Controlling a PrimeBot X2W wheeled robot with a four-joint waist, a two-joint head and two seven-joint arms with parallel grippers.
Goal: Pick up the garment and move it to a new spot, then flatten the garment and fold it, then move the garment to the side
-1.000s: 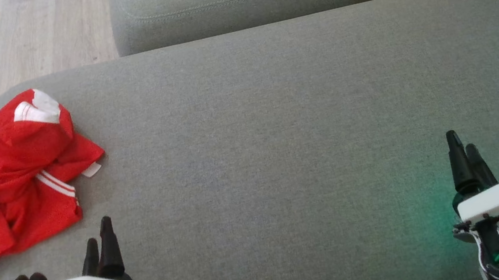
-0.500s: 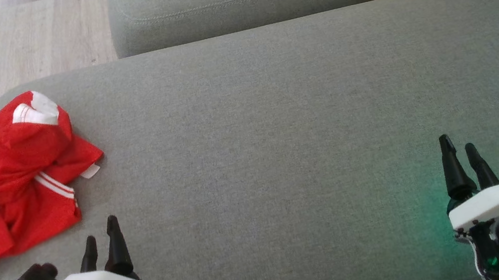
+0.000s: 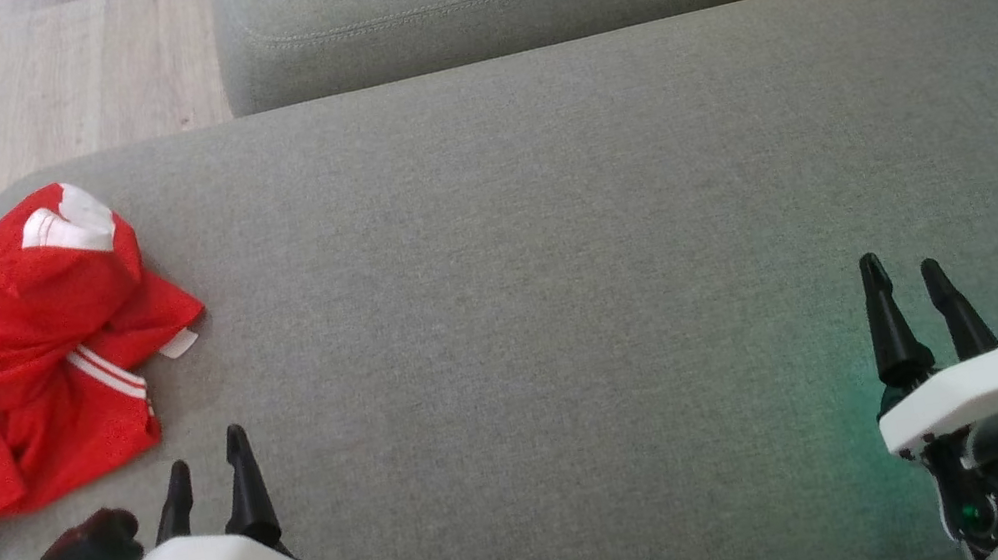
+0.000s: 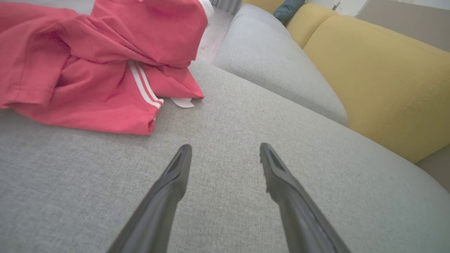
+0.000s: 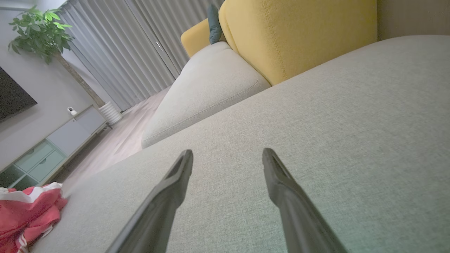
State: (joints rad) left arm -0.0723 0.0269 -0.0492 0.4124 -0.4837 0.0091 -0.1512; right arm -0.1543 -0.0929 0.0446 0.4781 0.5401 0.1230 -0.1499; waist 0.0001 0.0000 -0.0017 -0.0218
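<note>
Two grippers, small shuffles in the last sec. My left gripper (image 3: pixel 205 449) has slid a bit toward centre, and my right gripper (image 3: pixel 899 262) has drifted inward too. Both have fingers spread wide w/ nothing between them. The red garment (image 3: pixel 17 371) hasn't budged: a crumpled heap at the far-left corner of the grey seat cushion (image 3: pixel 557 260), just ahead and left of my left fingertips. So no pickup yet — I reckon I'm only lining up the approach, and the left arm is nearest.
</note>
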